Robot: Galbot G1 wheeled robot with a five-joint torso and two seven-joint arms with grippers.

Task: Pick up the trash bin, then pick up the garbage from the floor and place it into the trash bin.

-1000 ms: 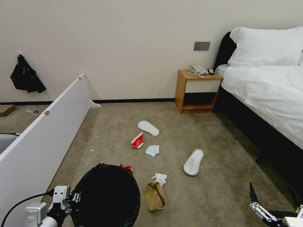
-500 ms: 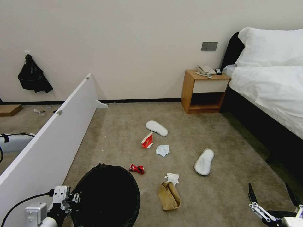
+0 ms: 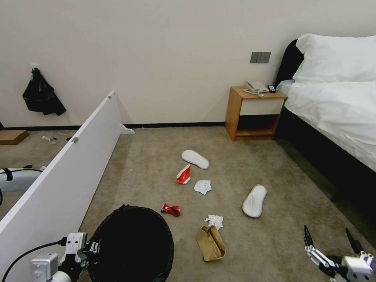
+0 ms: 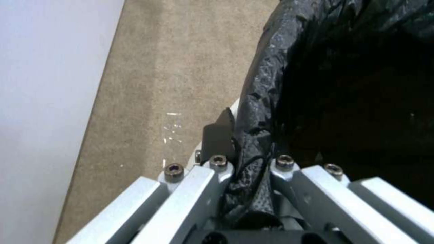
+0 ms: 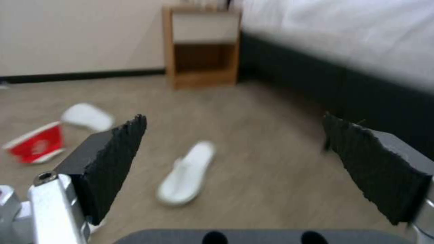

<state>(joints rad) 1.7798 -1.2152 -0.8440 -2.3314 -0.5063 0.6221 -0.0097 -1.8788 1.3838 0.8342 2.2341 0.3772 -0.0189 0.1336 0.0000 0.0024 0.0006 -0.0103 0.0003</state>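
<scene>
We have the trash bin [image 3: 133,243] in our left gripper [image 4: 251,162], whose fingers are pinched onto the black liner at the rim, beside the white panel [image 3: 66,172]. Taking the bin as our landmark, the red wrapper [image 3: 170,209] lies just beyond its far rim, the crumpled brown paper bag [image 3: 211,243] sits near it on the bed side with a white tissue [image 3: 214,221] touching the bag's far end, and the red-and-white carton [image 3: 183,174], a second tissue [image 3: 203,186] and 2 slippers [image 3: 254,201] [image 3: 195,159] lie farther out. Our right gripper [image 3: 330,239] hovers low, well apart from the bin, spread wide and holding nothing. We judge the main risk to be the grip: if it pinches mostly liner, the bin could slip or tilt as we move.
</scene>
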